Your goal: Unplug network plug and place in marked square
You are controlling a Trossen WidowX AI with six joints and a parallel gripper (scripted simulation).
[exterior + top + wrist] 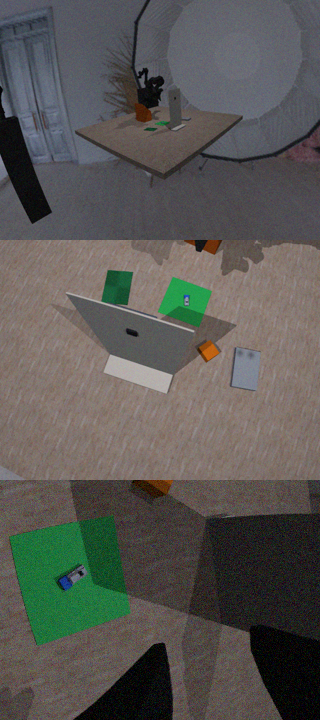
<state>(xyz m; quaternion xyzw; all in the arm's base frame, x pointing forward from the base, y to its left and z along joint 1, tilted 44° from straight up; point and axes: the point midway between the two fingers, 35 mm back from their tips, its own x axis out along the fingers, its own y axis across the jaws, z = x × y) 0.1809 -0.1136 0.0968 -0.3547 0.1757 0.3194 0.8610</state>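
Observation:
The plug (185,300) (73,577), grey with a blue end, lies on the bright green square (170,291) (158,124) (40,555), well inside its edges. The upright grey panel (160,348) (175,111) (270,570) stands beside the square. A small dark part (132,332) (174,98) shows on one face of the panel; the socket opening cannot be made out. My gripper (208,646) is open, with nothing between its black fingers. It is raised above the table and apart from the plug. In the top view only a fingertip shows at the top edge.
A small orange block (208,351) (155,486) and a blue-grey flat box (245,369) (186,119) lie beyond the panel's end. A dark green patch (117,287) (150,129) lies near its other end. A larger orange block (142,113) stands near the arm. The panel has a pale foot (138,374) (178,127).

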